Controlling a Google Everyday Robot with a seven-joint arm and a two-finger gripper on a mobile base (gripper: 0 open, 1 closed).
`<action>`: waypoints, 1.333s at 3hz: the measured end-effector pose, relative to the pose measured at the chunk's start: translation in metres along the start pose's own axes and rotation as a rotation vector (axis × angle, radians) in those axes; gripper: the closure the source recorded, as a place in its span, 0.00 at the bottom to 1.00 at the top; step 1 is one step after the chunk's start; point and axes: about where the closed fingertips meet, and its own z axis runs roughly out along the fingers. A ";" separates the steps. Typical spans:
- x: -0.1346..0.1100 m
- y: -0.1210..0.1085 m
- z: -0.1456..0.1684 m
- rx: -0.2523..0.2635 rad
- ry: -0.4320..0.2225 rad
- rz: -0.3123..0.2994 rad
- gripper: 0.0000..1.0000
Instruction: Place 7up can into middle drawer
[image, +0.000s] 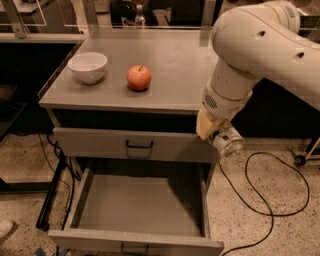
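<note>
The gripper (216, 134) hangs from the white arm at the cabinet's right front corner, level with the shut upper drawer front. It is shut on the 7up can (227, 142), a silver can with a bit of green print, held tilted with its round end facing me. The middle drawer (140, 206) is pulled wide open below and to the left of the can. Its grey inside holds nothing, and its small black handle (134, 247) shows at the front edge.
A white bowl (88, 66) and a red apple (139, 77) sit on the grey cabinet top (175, 60). The shut upper drawer (137, 145) has a black handle. Black cables lie on the speckled floor at right (280, 195) and left.
</note>
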 end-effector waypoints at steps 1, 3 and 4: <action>0.001 0.003 0.001 -0.009 0.002 0.001 1.00; 0.029 0.049 0.060 -0.148 0.093 0.017 1.00; 0.038 0.092 0.091 -0.245 0.139 -0.008 1.00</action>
